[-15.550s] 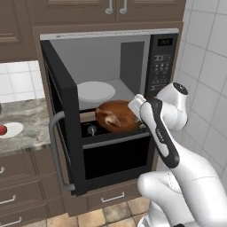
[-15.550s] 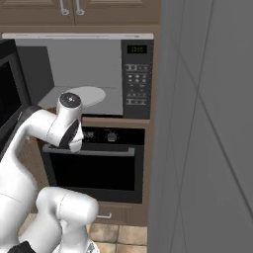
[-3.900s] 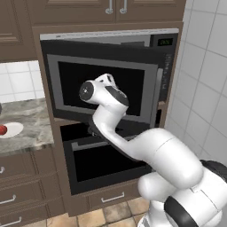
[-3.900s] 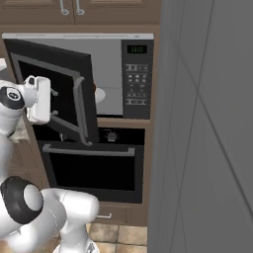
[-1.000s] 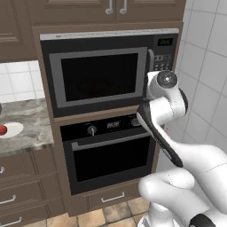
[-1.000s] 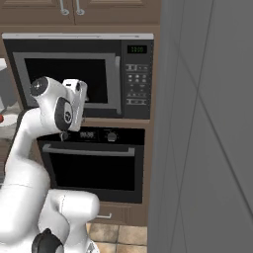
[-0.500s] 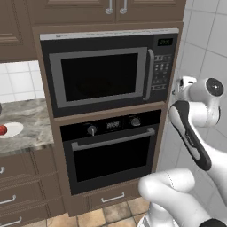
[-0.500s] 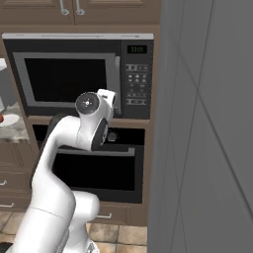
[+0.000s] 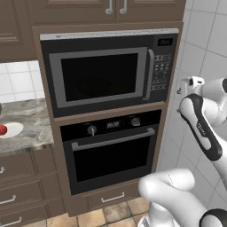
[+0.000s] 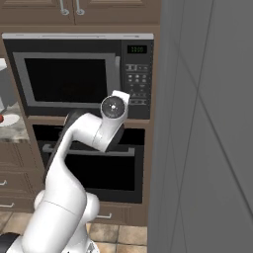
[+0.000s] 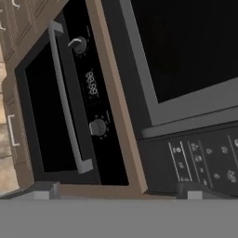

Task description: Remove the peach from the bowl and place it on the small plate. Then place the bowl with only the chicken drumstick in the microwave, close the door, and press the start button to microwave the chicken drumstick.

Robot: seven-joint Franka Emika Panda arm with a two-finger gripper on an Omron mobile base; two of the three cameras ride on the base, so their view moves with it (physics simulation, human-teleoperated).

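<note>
The built-in black and silver microwave (image 9: 108, 71) sits in the brown cabinet column above the black oven with knobs (image 9: 111, 150); the microwave's black door with silver frame and dark window (image 9: 99, 76) is shut flush against the housing, its vertical silver handle (image 9: 150, 74) just beside the keypad panel (image 9: 162, 73); a green display is lit above the keypad; nothing can be made out through the dark window.

In the right base view the white arm rises from the lower left and bends in front of the oven; its wrist stands near the lower edge of the keypad panel; in the left base view the forearm and hand stand at the right edge, level with the microwave's lower edge and apart from the cabinet front.

In the hand view the two-finger gripper (image 11: 118, 189) has its two dark fingertips (image 11: 44, 189) spread wide with nothing between them; that view is rolled sideways, so the oven's horizontal handle (image 11: 67, 100) runs top to bottom; the keypad buttons lie just beyond the far tip; whether a tip touches the panel cannot be told.

On the marbled grey countertop (image 9: 31, 128) at left lies the small flat round white plate (image 9: 12, 130); the small round reddish-pink peach (image 9: 2, 130) rests on it, at the frame edge.
</note>
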